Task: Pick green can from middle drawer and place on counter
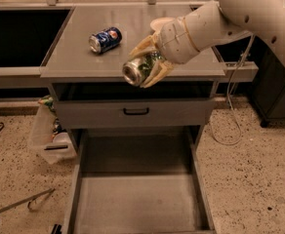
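Note:
My gripper (145, 62) is shut on the green can (138, 69), held on its side with a silver end facing the camera. It hangs just above the front edge of the grey counter (79, 57), right of centre. The middle drawer (137, 199) is pulled wide open below, and its flat grey floor has nothing on it. My white arm reaches in from the upper right.
A blue-and-white can (105, 39) lies on its side on the counter's left part. A pale bowl (159, 23) sits behind the gripper. The upper drawer front with a black handle (135, 111) is slightly open. A clear plastic bin (47, 138) stands left of the cabinet.

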`<state>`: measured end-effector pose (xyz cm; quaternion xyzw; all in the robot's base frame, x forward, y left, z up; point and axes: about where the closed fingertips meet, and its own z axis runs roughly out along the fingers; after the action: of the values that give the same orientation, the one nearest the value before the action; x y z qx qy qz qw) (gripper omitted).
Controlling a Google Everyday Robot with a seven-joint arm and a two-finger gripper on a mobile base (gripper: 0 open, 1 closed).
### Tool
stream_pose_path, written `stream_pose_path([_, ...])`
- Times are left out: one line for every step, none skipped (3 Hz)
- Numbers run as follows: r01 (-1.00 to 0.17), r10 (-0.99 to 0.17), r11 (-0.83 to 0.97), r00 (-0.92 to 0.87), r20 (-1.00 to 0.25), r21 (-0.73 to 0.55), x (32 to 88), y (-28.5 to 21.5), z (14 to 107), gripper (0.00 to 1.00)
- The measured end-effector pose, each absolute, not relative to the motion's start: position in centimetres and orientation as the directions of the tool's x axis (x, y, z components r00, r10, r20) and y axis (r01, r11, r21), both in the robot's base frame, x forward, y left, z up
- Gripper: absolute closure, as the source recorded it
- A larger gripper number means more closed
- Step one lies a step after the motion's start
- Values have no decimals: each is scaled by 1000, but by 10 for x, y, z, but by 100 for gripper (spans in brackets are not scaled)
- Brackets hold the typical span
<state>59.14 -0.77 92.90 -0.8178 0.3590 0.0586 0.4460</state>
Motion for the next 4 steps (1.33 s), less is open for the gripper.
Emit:
stream_pose_path([-611, -540, -319, 745, -391, -725, 636, 0, 937, 100])
stream_pose_path([-605, -597, -246, 710, -374, -757, 693, 6, 947, 100])
stream_pose_path([-630, -690, -163, 623, -368, -759, 741, 2, 943, 100])
stream_pose_path([-688, -753, -93, 521, -402, -719, 772, -9, 920, 100])
